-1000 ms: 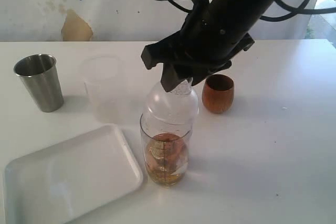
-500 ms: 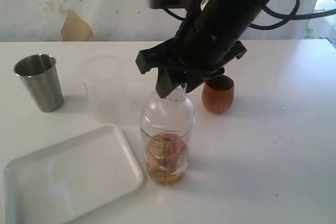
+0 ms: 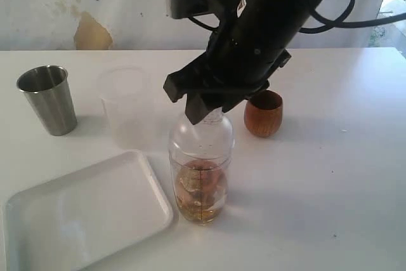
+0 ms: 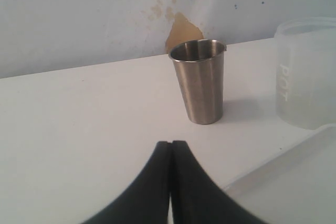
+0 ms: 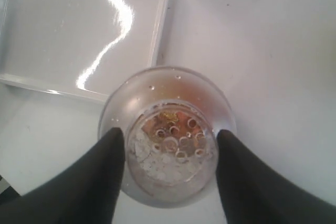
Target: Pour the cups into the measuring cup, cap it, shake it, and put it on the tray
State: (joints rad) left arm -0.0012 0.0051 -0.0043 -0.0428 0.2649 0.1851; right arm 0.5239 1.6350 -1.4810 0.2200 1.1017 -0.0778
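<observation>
Over the last second the right claw (image 5: 170, 153) has been swinging the domed clear cap (image 3: 202, 132) from a tilt to upright, and the cap is now sitting squarely on the measuring cup's (image 3: 200, 182) mouth. The claw is hanging straight above, its two fingers standing half apart on either side of the cap's perforated neck. They are lying right against the neck, but whether they are clamping it or just letting go cannot be told.

The measuring cup is standing directly beneath this claw on the tabletop (image 3: 330, 176), its long axis vertical and in line with the claw's approach. Amber liquid with pale bits is filling its lower part. The right arm is clearly the nearer one for the shake that seems to be coming. A lower hold on the cup's wall would probably be needed so that the cap is not pulled off.

The white tray (image 3: 82, 214) is lying just beside the cup's base, on the left in the exterior view, with nothing between them. The wooden cup (image 3: 263, 113) is standing near, behind and to the right, under the arm. The frosted cup (image 3: 127, 106) and the steel tumbler (image 3: 47, 98) are standing upright farther left. The left claw (image 4: 171, 182) is resting fully closed and empty, facing the tumbler.
</observation>
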